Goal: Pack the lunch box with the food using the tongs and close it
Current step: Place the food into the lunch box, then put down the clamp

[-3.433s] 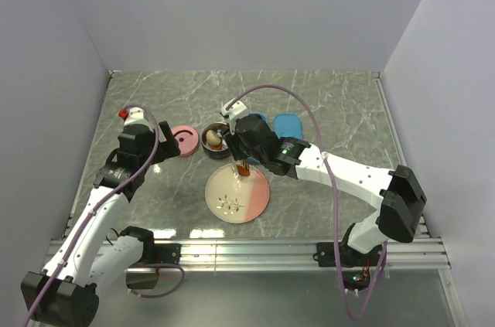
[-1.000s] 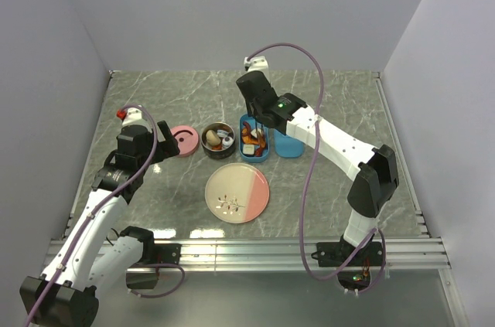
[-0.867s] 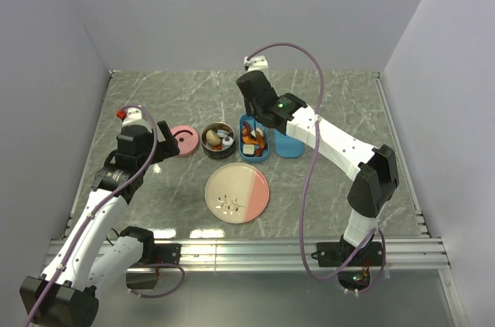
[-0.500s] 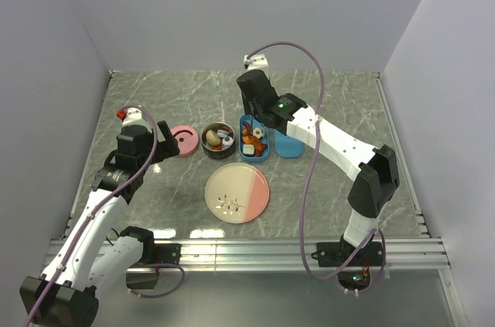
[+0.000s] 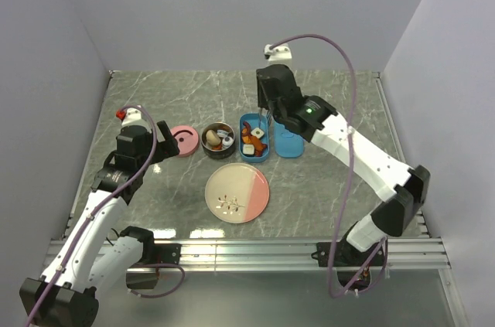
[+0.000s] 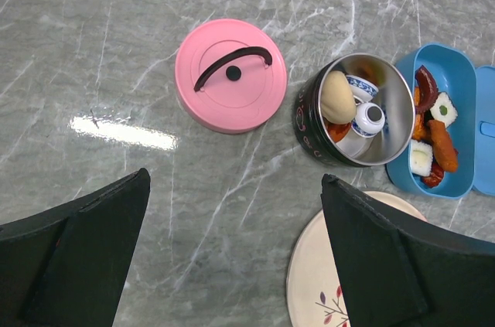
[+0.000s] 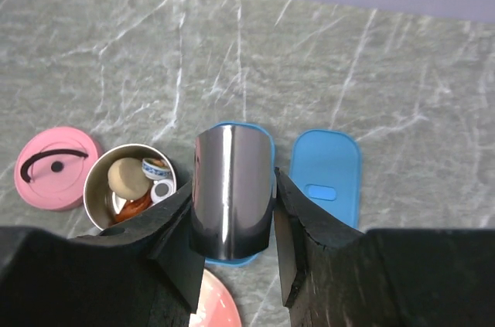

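A: How far along is the packing?
B: The food (image 6: pixel 437 137) sits in the blue lunch box (image 6: pixel 398 178). Its lid (image 7: pixel 325 180) lies just right, not yet on. The right pincer (image 7: pixel 232 215) clamps the tongs (image 7: pixel 232 180); the left pincer (image 6: pixel 236 257) gapes empty.

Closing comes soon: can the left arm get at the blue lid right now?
Probably not. The blue lid lies beyond the round tin and blue box from the left gripper, and the right gripper, holding the tongs, hangs nearby.

From the right wrist, the tongs (image 7: pixel 232 192) cover most of the lunch box (image 7: pixel 240 125). From above, its food (image 5: pixel 254 141) is too small to sort. The bottom edge of the left wrist view cuts the plate (image 6: pixel 313 284).
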Controlling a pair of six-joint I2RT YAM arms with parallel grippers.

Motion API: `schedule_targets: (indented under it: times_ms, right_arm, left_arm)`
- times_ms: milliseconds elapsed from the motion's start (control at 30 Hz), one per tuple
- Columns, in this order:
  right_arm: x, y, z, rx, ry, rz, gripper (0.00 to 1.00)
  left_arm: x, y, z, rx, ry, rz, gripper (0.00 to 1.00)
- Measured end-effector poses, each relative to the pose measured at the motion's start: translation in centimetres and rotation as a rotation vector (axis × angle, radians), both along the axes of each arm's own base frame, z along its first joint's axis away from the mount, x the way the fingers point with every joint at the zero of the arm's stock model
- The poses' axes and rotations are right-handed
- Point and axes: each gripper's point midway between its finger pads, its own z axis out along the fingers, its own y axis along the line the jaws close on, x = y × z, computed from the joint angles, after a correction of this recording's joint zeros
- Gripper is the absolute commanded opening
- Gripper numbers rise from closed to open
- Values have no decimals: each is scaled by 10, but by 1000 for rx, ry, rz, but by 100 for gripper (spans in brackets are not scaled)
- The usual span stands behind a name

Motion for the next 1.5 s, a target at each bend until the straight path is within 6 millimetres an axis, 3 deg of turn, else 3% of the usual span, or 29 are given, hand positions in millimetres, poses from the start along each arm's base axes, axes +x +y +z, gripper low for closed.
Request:
schedule_targets:
  times_ms: [167,333,500,633,900,1233,1500]
  right_arm:
    - [-30,-38,17,7,-29,-44,43]
    - [-72,-88,8,-7,2,-107,43]
    - [-113,-130,-23,-21,90,-179,43]
    - [-141,-151,-51,-39,185,-212,43]
    - [-182,-165,-101,-54,378,-212,45]
    - [-191,-167,-163,-150,573,-246,47]
    - [-166,-167,-187,-152,638,-299,47]
  left_arm:
    - [-1,0,-2,-3,1,2,99]
    - [-2,0,-6,-3,8,0,99]
    - [-3,0,-8,-4,10,-1,99]
    - [-3,0,-9,-4,14,-1,99]
    - [-4,0,-13,-3,20,0,99]
    - [-4,0,-12,-2,19,1,99]
    - [-1,0,-12,1,17,2,99]
